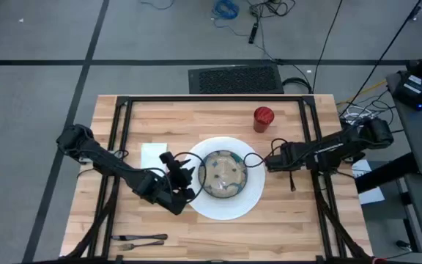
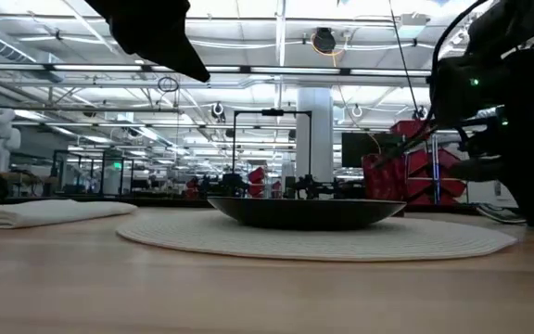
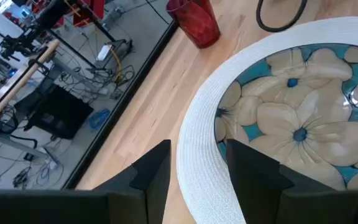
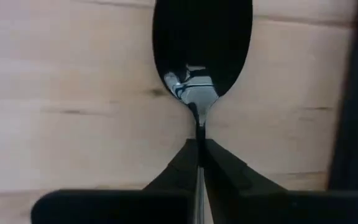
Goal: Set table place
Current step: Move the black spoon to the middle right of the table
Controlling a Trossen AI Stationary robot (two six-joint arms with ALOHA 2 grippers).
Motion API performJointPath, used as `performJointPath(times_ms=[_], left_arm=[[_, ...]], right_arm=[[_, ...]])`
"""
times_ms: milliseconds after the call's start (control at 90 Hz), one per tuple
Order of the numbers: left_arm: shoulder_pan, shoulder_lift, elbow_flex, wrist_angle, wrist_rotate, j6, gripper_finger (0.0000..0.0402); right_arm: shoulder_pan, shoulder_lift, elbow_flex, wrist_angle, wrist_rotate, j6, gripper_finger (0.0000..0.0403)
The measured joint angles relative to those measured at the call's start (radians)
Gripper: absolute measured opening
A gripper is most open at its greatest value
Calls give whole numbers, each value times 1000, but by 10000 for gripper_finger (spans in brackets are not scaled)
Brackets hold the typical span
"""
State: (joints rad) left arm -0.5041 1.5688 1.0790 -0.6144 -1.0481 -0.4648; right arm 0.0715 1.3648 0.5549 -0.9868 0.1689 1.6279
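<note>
Two dark arms reach in over the table (image 1: 218,235) from either side; the left hand (image 1: 189,176) sits at the left rim of the big white placemat (image 1: 226,209), its fingers (image 3: 154,174) spread apart, one over bare wood and the other over the placemat's edge, holding nothing; the right hand (image 1: 269,162) is just off the placemat's right side, pinched tight on the neck of a dark spoon (image 4: 202,56), whose bowl hangs over the pale planks in the right wrist view.

Near the middle of the table the placemat lies flat; a bowl (image 1: 224,174) sits on it, cream flowers on blue painted inside, plain to see in the left wrist view; from table height the bowl (image 2: 306,211) reads as a dark shallow dish on the pale ribbed placemat (image 2: 434,243).

Beyond the placemat, towards the far edge and a little right, stands the small red cup (image 1: 263,117), upright and well apart from both hands; the left wrist view shows it (image 3: 194,22) on the wood past the placemat's rim. A white folded napkin (image 1: 152,155) lies left of the placemat, partly under the left arm. Two more pieces of dark cutlery (image 1: 139,240) lie near the front edge at the left, side by side, apart from everything else.
</note>
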Motion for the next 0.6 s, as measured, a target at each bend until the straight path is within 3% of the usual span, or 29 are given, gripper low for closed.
performJointPath(times_ms=[600], left_arm=[[0,0,0,0,-1,0,141]], right_arm=[[2,-22,-2,45,46,10,4]])
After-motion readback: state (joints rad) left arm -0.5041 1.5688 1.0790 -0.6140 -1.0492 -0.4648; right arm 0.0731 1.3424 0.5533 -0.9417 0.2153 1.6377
